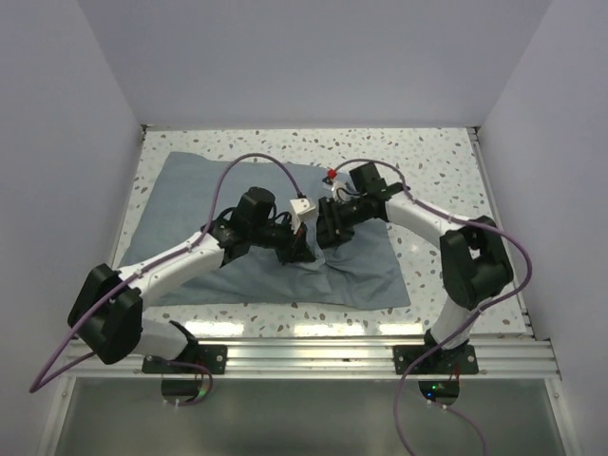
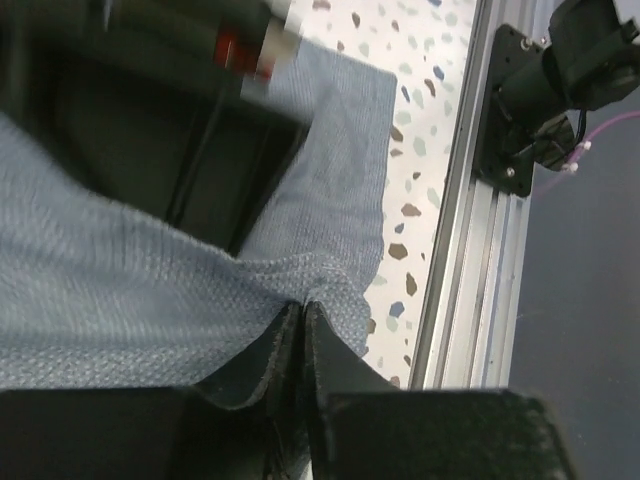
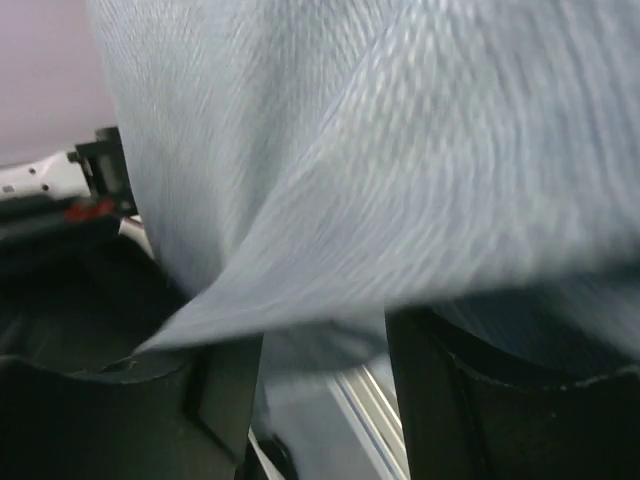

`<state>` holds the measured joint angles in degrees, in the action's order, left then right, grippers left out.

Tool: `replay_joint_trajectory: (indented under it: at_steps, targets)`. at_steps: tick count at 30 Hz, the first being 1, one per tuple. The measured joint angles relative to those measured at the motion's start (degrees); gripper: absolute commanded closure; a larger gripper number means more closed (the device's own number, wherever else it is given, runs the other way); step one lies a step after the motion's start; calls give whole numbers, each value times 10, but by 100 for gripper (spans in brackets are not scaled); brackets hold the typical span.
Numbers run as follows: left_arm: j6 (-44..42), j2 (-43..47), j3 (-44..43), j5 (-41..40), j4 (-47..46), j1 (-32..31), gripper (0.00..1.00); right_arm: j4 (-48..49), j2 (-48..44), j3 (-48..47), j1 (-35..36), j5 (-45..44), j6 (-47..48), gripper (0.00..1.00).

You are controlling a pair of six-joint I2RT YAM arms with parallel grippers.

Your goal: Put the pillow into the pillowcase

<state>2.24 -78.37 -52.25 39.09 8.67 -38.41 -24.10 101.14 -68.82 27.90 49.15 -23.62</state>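
Observation:
The grey-blue pillowcase point(image 1: 190, 209) lies spread on the speckled table point(image 1: 437, 161), bunched up where both grippers meet near its front middle. My left gripper point(image 1: 302, 249) is shut on a pinched fold of the cloth; in the left wrist view the gripper point(image 2: 303, 312) has the pillowcase point(image 2: 120, 300) pulled into its closed tips. My right gripper point(image 1: 323, 236) is right beside it. In the right wrist view the gripper point(image 3: 325, 360) has its fingers point(image 3: 230, 390) apart, with the pillowcase point(image 3: 380, 180) draped over their tips. The pillow is not in view.
An aluminium rail point(image 1: 361, 353) runs along the near table edge and also shows in the left wrist view point(image 2: 450, 250). White walls close in the table on the left, back and right. Purple cables loop over both arms.

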Motion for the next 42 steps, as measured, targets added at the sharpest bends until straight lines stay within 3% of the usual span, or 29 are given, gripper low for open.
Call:
replay_joint_trajectory:
  at_steps: [2, 6, 9, 12, 15, 22, 27, 28, 34, 38, 42]
  targets:
    - [-2, -7, 17, 1, 0, 0, 78, -68, -24, -1, -42, 3, 55, 42]
    - [-11, -28, 20, -12, -6, -8, 44, -226, -46, -52, -122, -33, 191, 42]
    - [-25, -64, 7, -40, -4, -27, 33, -306, -46, -98, -138, -71, 271, 37]
    - [-45, -87, -17, -69, 19, -37, 29, -360, -51, -125, -151, -108, 328, 25]
    - [-68, -75, -41, -85, 54, -22, 22, -389, -69, -123, -160, -155, 368, 21]
    - [-132, 68, -46, -143, 173, 138, 18, -404, -108, -19, -164, -280, 418, 19]
    - [-179, 89, -19, -202, 212, 198, 16, -399, -80, 32, -171, -334, 431, 19]
    - [-187, 78, -7, -214, 213, 204, 16, -396, -72, 34, -175, -339, 433, 4]
    - [-202, -145, -31, -238, 196, 190, 13, -384, -51, 34, -228, -348, 459, 2]
    - [-165, -261, -168, -266, 218, 139, 13, -376, -52, 34, -278, -362, 487, 2]
    - [-110, -376, -331, -256, 182, 94, 11, -377, -58, 34, -322, -373, 516, 1]
